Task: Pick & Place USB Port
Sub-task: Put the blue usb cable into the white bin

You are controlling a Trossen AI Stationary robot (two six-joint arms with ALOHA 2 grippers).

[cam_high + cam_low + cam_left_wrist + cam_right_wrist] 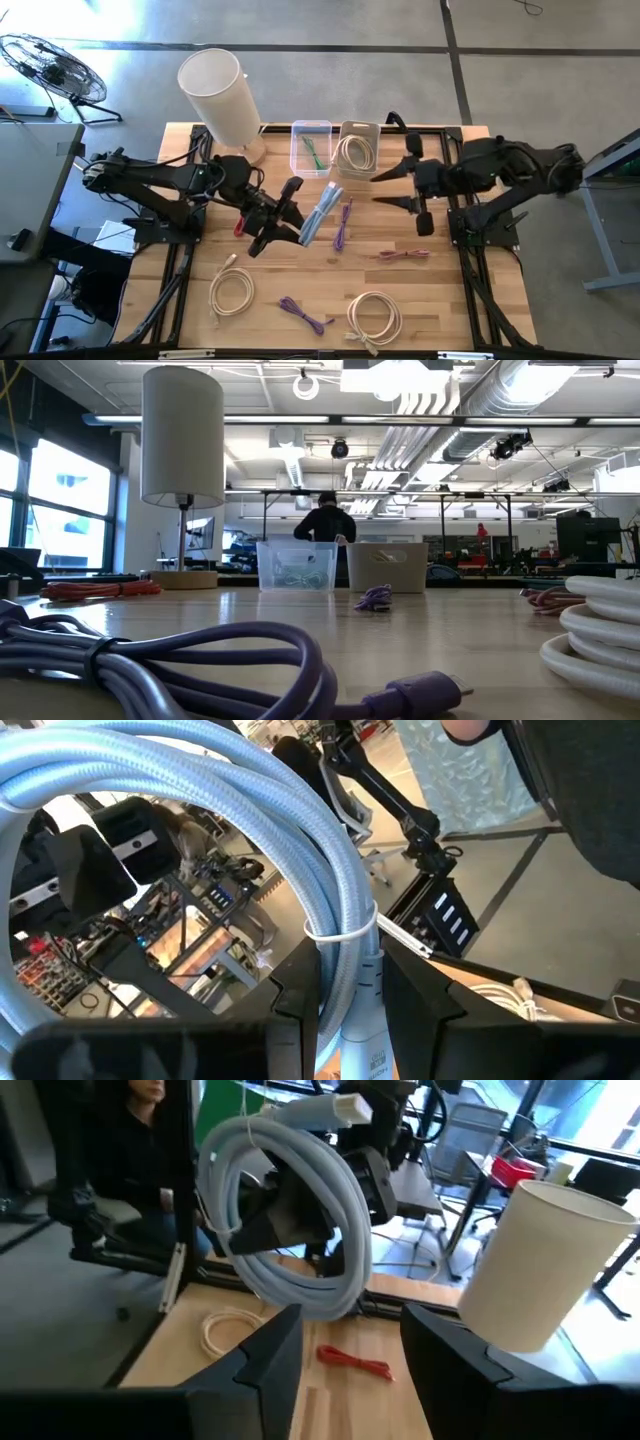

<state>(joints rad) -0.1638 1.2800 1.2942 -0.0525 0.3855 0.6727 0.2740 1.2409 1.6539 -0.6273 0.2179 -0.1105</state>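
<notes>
A light blue coiled USB cable (322, 210) is held in the air over the middle of the table by my left gripper (298, 215), which is shut on it. The right wrist view shows the coil (290, 1220) standing upright above the wood. My right gripper (392, 189) hangs open to the right of the coil, pointing at it and touching nothing; its fingers (270, 1360) frame that view. Two bins stand at the far edge: one (311, 147) holds a green cable, the other (356, 150) a white coil. My left gripper pinches the blue coil between its two fingers (300, 1010) at the bundled strands just below the white tie (345, 932), beside the connector end (365, 1035). The fingers come roughly level from the table's left. The coil is lifted clear, its loop standing up beyond the fingertips.
A white lamp (220, 90) stands at the far left. On the table lie purple cables (343, 222) (305, 315), white coils (232, 290) (373, 316), a pink cable (403, 254) and a red one (240, 222). A person (325, 520) is in the room behind.
</notes>
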